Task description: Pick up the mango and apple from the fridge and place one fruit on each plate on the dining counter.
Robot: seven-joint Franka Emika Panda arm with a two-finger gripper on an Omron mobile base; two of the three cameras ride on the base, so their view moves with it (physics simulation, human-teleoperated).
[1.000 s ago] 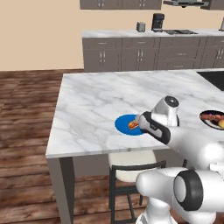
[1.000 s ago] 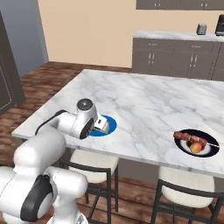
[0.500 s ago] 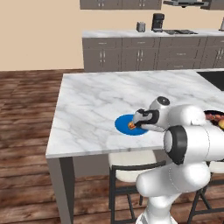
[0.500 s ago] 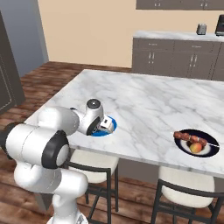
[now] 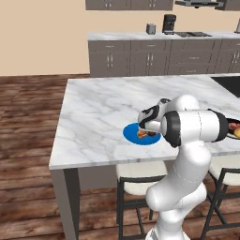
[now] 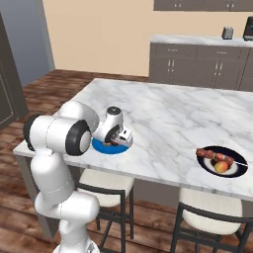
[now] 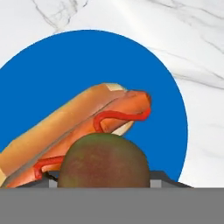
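My gripper (image 7: 105, 180) is shut on the mango (image 7: 103, 159), a dull red-brown fruit held low over the bright blue plate (image 7: 65, 65). The same plate (image 5: 131, 136) (image 6: 105, 148) lies near the front edge of the marble dining counter (image 5: 103, 103) (image 6: 168, 108), with the gripper (image 5: 143, 132) (image 6: 117, 142) right on it. A hot dog (image 7: 87, 118) lies on this plate, just past the mango. The apple (image 6: 222, 167) rests on the dark plate (image 6: 238, 171) to the right.
A skewer of meat (image 6: 215, 156) shares the dark plate with the apple. Stools (image 5: 138, 180) (image 6: 106, 183) stand under the counter's front edge. Grey wall cabinets (image 5: 154, 56) run along the back. A tall grey unit (image 6: 24, 44) at the far left may be the fridge.
The hand is down at the blue plate with the mango, and the arm's upper links have swung upright in front of the cameras.
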